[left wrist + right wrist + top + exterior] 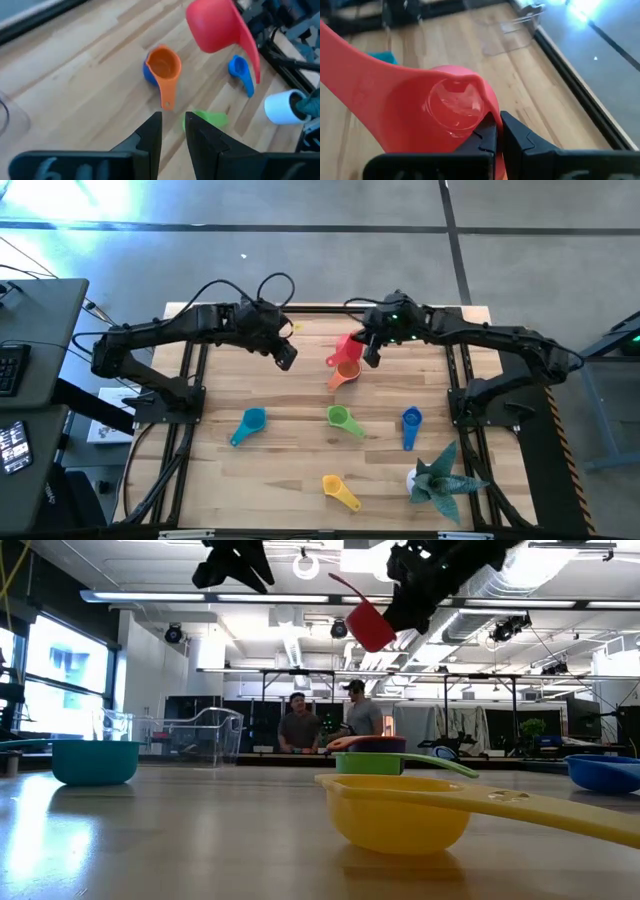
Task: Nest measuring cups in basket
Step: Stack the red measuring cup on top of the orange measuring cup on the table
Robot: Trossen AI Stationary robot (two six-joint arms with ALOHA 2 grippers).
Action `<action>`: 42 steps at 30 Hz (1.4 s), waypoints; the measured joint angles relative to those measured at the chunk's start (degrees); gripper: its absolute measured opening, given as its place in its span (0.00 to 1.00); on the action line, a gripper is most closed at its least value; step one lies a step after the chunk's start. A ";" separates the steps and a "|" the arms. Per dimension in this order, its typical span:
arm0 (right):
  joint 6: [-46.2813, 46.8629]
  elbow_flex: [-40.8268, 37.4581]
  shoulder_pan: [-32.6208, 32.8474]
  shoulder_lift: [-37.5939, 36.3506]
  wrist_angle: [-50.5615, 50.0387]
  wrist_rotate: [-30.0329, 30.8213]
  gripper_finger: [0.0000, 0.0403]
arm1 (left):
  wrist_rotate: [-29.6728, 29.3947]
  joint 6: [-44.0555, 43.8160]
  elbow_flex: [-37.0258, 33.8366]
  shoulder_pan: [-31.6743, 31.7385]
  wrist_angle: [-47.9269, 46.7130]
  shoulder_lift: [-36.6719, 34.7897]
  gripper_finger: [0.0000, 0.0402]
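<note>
My right gripper (370, 356) is shut on a red measuring cup (347, 346), held in the air above the table's far middle. Just below stands an orange cup (162, 65), nested in a purple cup (385, 744). My left gripper (173, 125) hangs to their left, its fingers a little apart with nothing between them. Light blue (250, 423), green (340, 418), dark blue (411, 423) and yellow (338, 488) cups lie singly on the wood. The clear basket (200, 735) stands on the far part of the table. My right gripper pinches the red cup's bowl wall (487, 117) at the rim, on the side away from the handle, one finger inside the bowl and one outside. The cup is lifted clear and tilted, its handle (342, 584) pointing up and away from the fingers.
A teal spiky plant figure (440, 475) stands near the front right corner. Bare wood lies between the loose cups. Two people stand far off in the room behind the table (325, 725).
</note>
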 joint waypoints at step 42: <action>-15.38 15.28 1.73 26.20 -21.54 7.84 0.00 | -5.00 -0.12 0.00 -5.57 0.04 0.02 0.19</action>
